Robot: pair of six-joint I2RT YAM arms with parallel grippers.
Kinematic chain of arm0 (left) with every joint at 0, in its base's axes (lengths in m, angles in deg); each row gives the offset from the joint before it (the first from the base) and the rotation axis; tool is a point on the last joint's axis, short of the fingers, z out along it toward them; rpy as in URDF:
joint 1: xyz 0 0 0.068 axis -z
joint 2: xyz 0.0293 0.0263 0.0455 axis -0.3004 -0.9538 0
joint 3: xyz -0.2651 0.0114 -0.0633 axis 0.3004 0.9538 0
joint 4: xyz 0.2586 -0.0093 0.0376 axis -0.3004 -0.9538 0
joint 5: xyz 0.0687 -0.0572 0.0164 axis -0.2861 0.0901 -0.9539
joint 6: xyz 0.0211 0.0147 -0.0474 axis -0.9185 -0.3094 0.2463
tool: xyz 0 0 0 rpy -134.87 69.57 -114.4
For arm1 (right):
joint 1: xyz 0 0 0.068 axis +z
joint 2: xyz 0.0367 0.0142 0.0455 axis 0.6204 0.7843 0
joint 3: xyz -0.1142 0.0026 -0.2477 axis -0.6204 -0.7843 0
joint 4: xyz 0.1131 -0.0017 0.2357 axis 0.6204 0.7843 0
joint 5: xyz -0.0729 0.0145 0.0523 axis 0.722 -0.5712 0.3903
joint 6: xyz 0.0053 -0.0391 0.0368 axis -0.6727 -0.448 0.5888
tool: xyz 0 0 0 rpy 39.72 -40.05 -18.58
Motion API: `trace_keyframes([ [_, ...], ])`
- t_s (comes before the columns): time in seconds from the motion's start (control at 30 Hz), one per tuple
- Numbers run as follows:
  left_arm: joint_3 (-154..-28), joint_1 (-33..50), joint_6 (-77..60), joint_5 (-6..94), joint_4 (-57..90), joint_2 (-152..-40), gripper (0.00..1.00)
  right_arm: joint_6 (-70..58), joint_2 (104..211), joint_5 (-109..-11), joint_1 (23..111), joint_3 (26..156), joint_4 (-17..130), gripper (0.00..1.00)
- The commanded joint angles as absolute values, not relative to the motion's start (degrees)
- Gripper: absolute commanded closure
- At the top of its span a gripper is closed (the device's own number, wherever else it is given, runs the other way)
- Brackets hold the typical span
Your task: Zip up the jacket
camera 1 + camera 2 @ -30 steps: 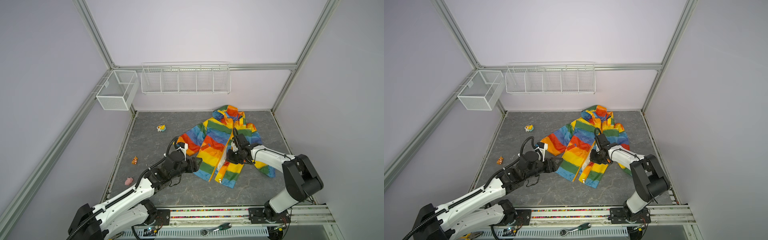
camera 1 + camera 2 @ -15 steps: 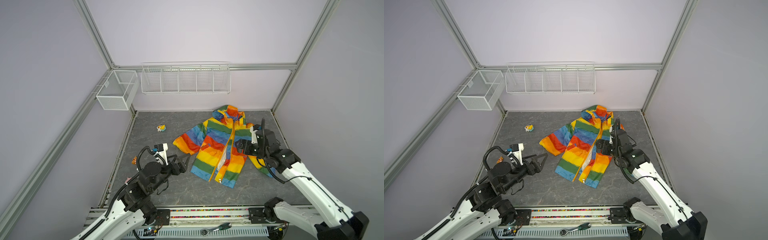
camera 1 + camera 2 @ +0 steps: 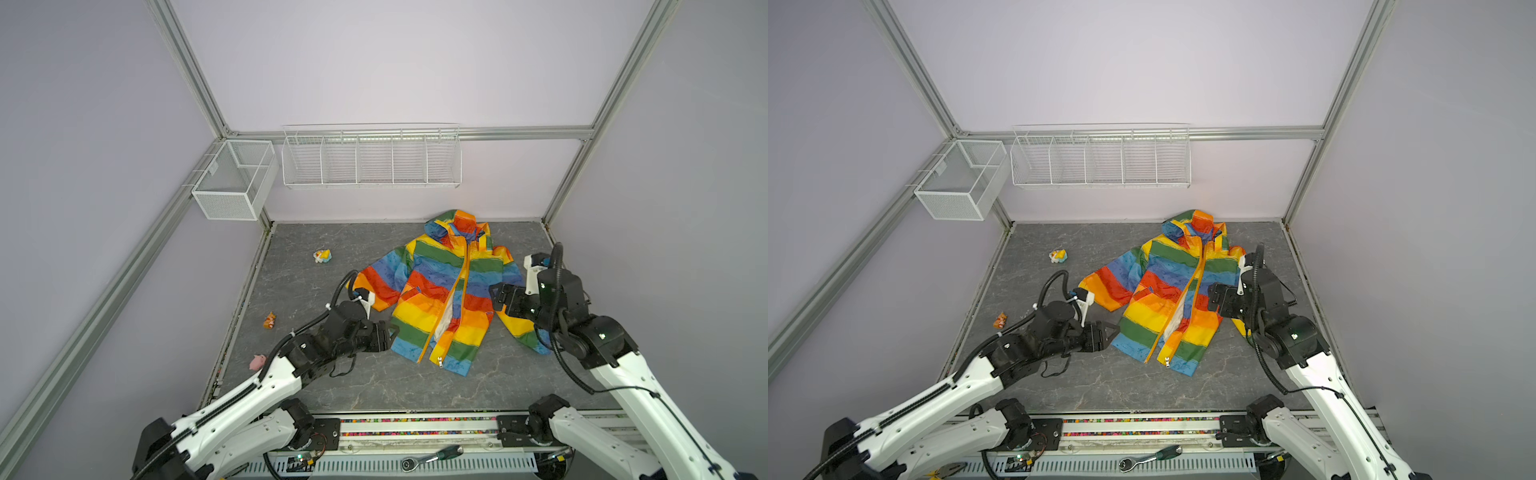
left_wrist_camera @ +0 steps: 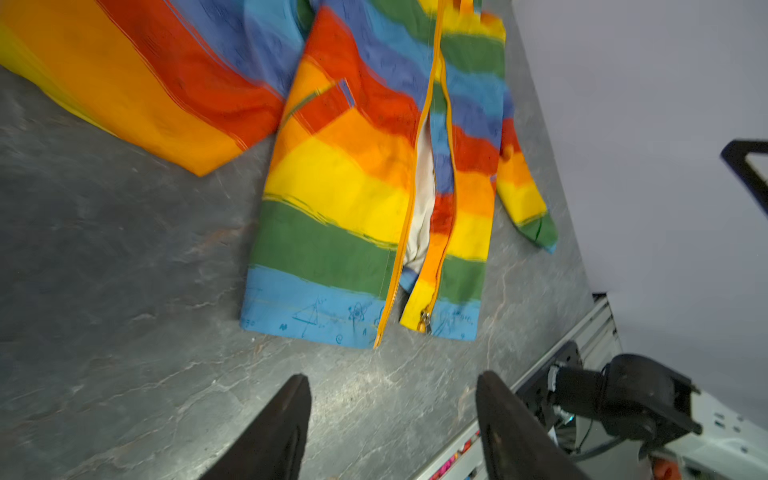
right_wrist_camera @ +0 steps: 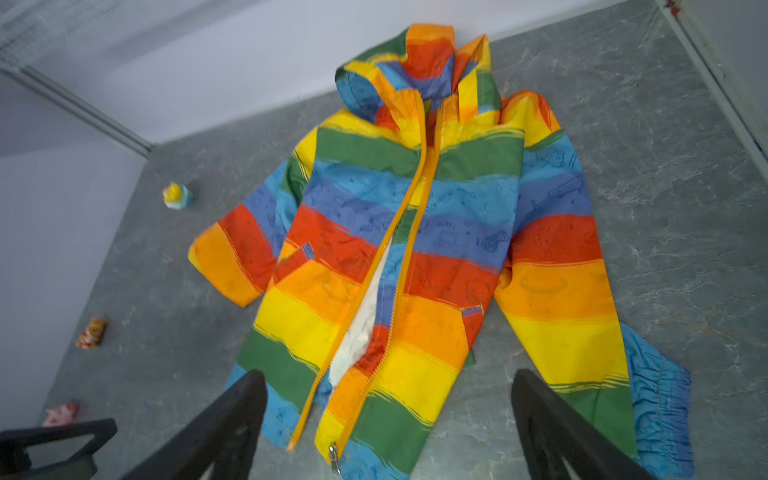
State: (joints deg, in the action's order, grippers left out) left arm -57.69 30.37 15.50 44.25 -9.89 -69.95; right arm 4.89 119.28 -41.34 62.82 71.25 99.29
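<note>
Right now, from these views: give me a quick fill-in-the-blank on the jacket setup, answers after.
1. The jacket lies on the grey table with its front zipper ___.
2. The zipper pull sits at the jacket's ___ hem.
3. The left gripper and right gripper are both ___, holding nothing.
4. Besides the yellow toy and orange toy, the third toy is coloured ___.

Answers: open; bottom; open; pink.

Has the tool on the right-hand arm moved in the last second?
Yes. The right tool has pulled back from the middle of the rainbow-striped hooded jacket toward the right edge of the grey stone-look table.
</note>
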Motion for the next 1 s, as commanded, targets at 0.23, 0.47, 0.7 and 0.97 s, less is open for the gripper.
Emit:
trace_keyframes([
  [0.23,-58.17,32.84,17.26,54.51,1.1,-82.91,0.43,13.87,122.52,-62.03,62.8,52.96,89.51,0.19],
  [0.47,-53.63,32.86,27.73,55.85,5.72,-89.02,0.43,21.32,128.42,-64.81,68.3,48.51,79.02,0.29],
  [0.7,-51.98,32.88,31.3,52.38,11.61,-90.06,0.51,27.68,139.89,-64.58,74.49,52.25,71.18,0.43],
  [0.97,-56.13,31.71,27.34,46.89,3.23,-92.14,0.69,32.4,151.64,-63.69,79.52,55.96,65.72,0.54],
])
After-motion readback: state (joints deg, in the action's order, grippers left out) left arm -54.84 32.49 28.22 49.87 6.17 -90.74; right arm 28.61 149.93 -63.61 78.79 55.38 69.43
